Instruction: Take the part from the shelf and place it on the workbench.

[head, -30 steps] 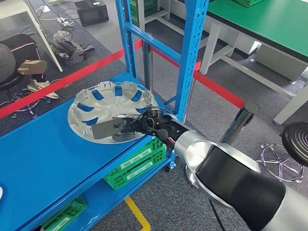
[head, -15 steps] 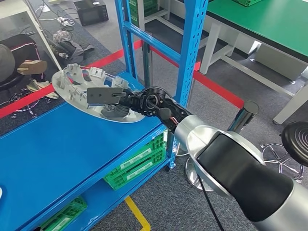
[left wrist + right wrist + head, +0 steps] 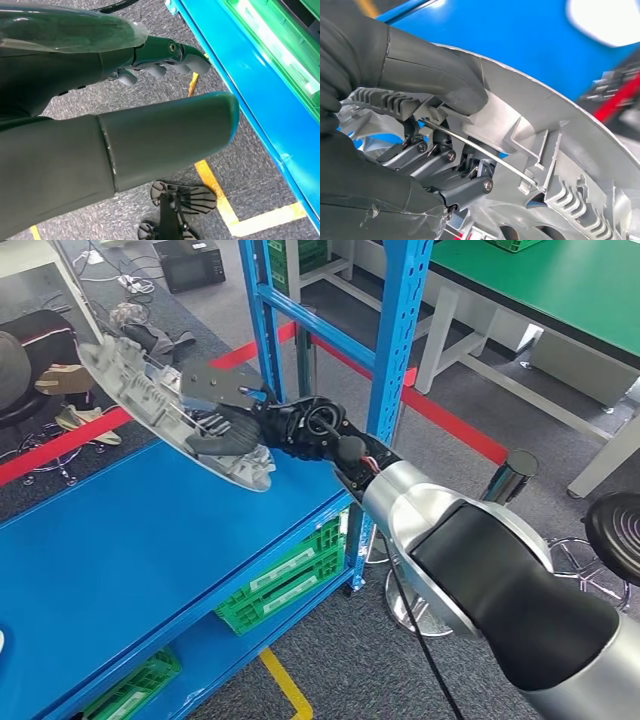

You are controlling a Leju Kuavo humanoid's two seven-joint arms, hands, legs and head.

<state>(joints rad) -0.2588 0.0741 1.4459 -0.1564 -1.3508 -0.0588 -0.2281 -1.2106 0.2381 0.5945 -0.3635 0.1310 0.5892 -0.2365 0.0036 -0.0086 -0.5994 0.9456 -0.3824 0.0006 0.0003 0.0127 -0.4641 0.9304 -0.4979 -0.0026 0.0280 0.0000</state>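
The blue steel shelf deck spreads below me from seven toward ten o'clock, its blue upright post standing at one o'clock. Above the deck, clear of it and steeply tilted, hangs the round silver plastic wheel cover, at about eleven o'clock. My right hand grips it at its near rim, thumb pressed on the ribbed inner face, fingers tucked among the spokes. My left hand hangs beside the shelf over grey carpet, holding nothing, fingers loosely apart. Green plastic crates sit under the deck at six o'clock.
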